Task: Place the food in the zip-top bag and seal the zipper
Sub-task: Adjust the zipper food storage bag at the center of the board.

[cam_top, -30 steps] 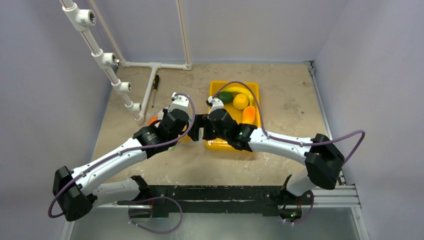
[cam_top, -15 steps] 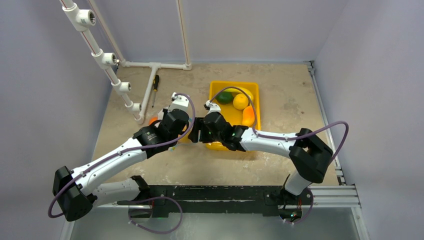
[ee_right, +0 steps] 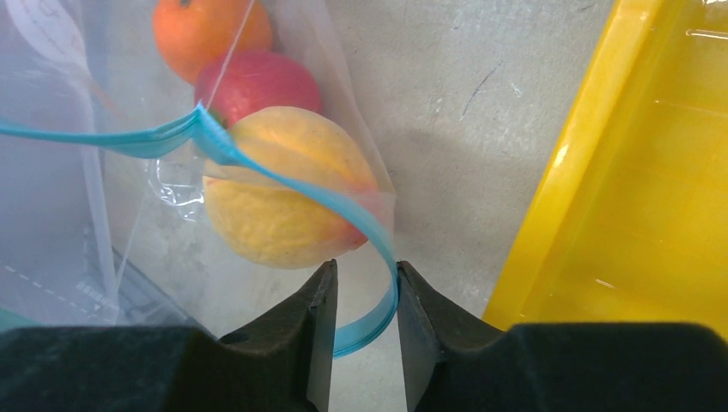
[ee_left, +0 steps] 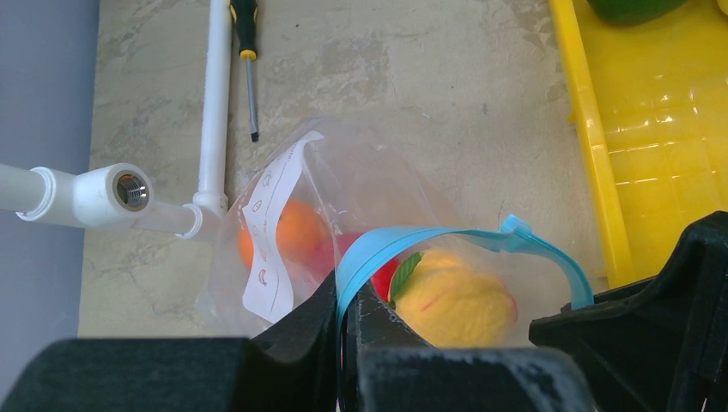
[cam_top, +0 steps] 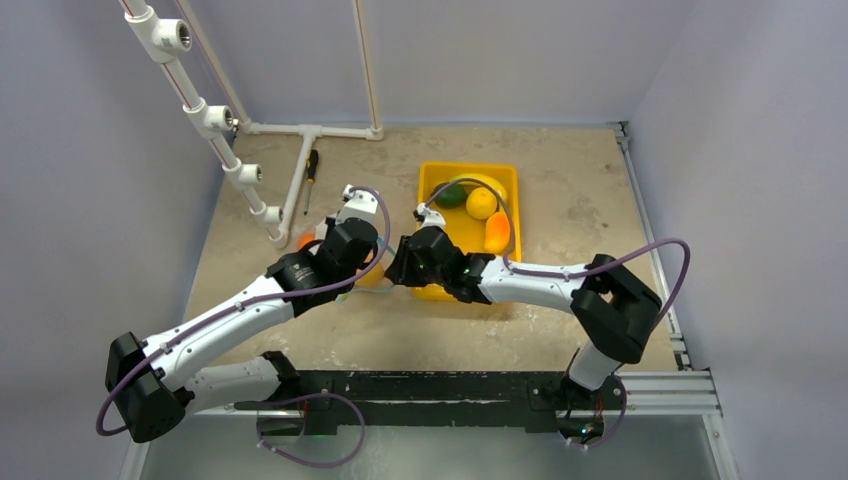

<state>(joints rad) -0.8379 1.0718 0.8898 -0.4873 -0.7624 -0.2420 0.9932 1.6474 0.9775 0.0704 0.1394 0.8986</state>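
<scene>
Seen from above, the two arms meet over the zip-top bag (ee_left: 360, 176) and hide nearly all of it. Only a sliver of the orange (cam_top: 305, 240) shows beside the left arm. The wrist cameras find the bag lying on the bench (cam_top: 580, 200) just left of the yellow tray (ee_left: 601, 180). Its mouth gapes toward the grippers and its zipper (ee_left: 446, 233) arches in a loose loop.

The left gripper (ee_left: 348, 293) has its jaws clamped tight on the left end of the zipper. The right gripper (ee_right: 365, 276) holds its jaws narrowly apart, with the right bend of the strip standing between them. The strip lies against one finger and a gap shows on the other side, so no firm pinch is visible.

Inside the bag, a peach (ee_right: 275, 193) sits nearest the mouth, with a red piece (ee_right: 257, 81) behind it. The orange lies farthest in, cut off at the top of the right wrist view. The grippers' dark bodies hide the bag's near edge.

In the tray lie a dark green piece (cam_top: 450, 195), a lemon (cam_top: 482, 203), a banana (cam_top: 485, 181) and an orange-yellow piece (cam_top: 496, 233). The right arm covers the tray's near left part. At far left, a screwdriver (ee_left: 247, 60) lies beside a white pipe frame (ee_left: 215, 94).
</scene>
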